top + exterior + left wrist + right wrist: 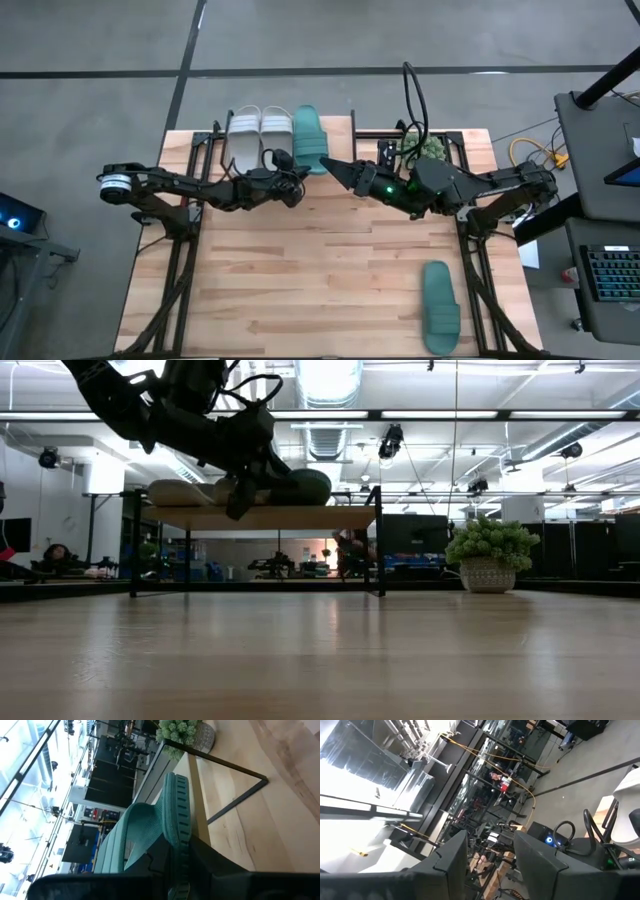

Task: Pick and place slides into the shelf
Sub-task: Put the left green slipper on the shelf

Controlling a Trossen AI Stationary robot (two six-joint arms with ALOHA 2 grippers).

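the small low shelf (345, 128) with a light wooden plank top and thin black metal legs stands at the far edge of the butcher-block wooden table (320, 280). on its plank lie two pale grey-white foam slides (258, 135) side by side, long axes running from the shelf's front edge to its back edge, straps towards the back. just beside them on the shelf lies a teal green foam slide with a ribbed strap (309, 138), long axis parallel to the pale pair.

the left claw (290, 188) sits at the shelf's front edge, at the near end of that teal slide; in the left wrist view its dark fingers (165, 857) are clenched on the teal slide's edge.

the right claw (335, 168) hovers just in front of the shelf, to the right of the teal slide, its fingers (452, 860) parted with nothing between them.

a second teal green foam slide (439, 307) lies on the table well apart from the shelf, near the table's front right corner, long axis roughly perpendicular to the shelf's front edge.

a small potted green plant (425, 148) stands at the shelf's right end.
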